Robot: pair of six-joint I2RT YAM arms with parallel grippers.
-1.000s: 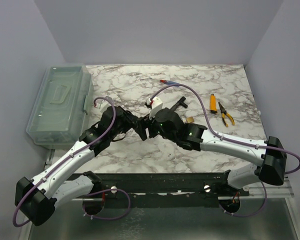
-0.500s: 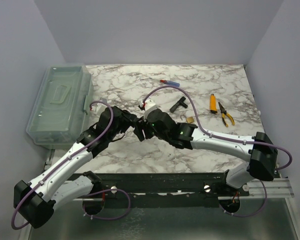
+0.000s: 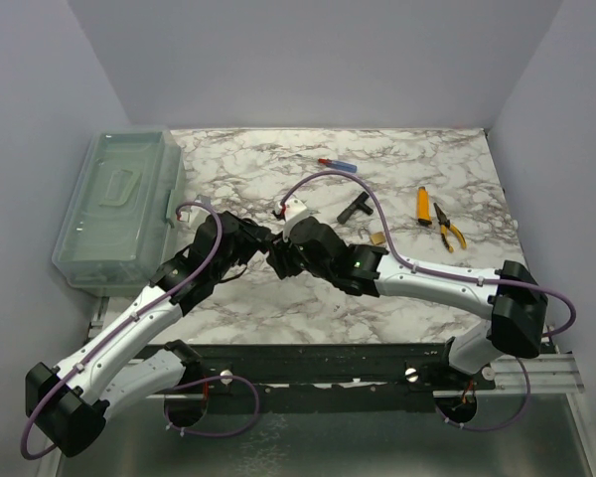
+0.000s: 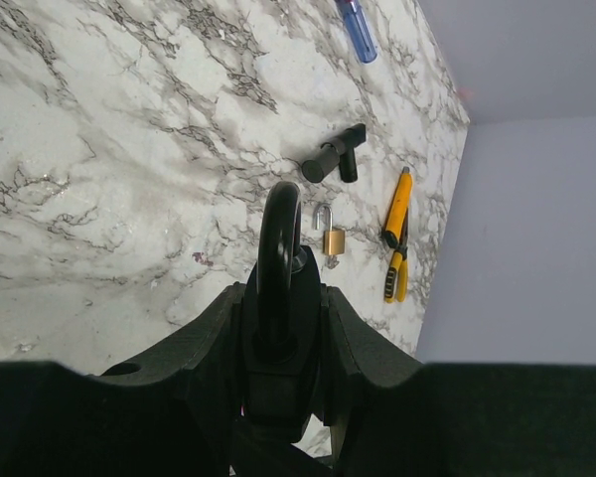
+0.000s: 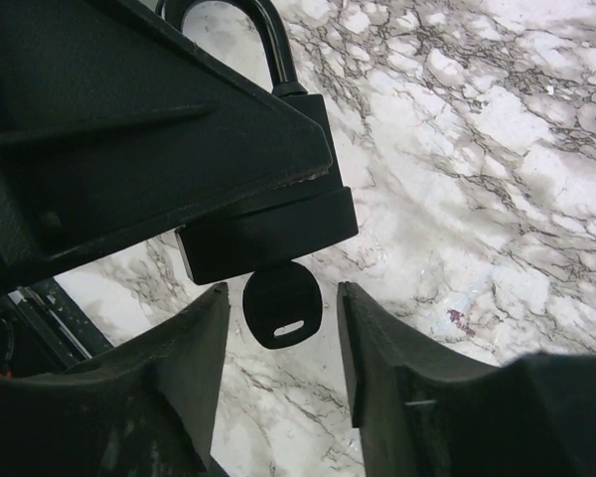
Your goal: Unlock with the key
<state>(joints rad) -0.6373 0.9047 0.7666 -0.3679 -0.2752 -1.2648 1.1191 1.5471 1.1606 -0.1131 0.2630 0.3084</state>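
Top external: mounted high above and behind the arm bases, looking down and forward over the whole marble table (image 3: pixel 407 159); far from everything (both arms fit in the frame).
Left wrist: just behind the left gripper (image 4: pixel 278 308), facing along its fingers across the table toward the far right wall; the black padlock (image 4: pixel 278 238) stands close in the centre.
Right wrist: close behind the right gripper (image 5: pixel 280 293), tilted down at the marble; the key (image 5: pixel 283 306) is very near the lens.
Top and left wrist share: the T-shaped tool (image 3: pixel 355 207) and the brass padlock (image 3: pixel 376 238).
Both wrists share: the black padlock, seen from opposite sides.
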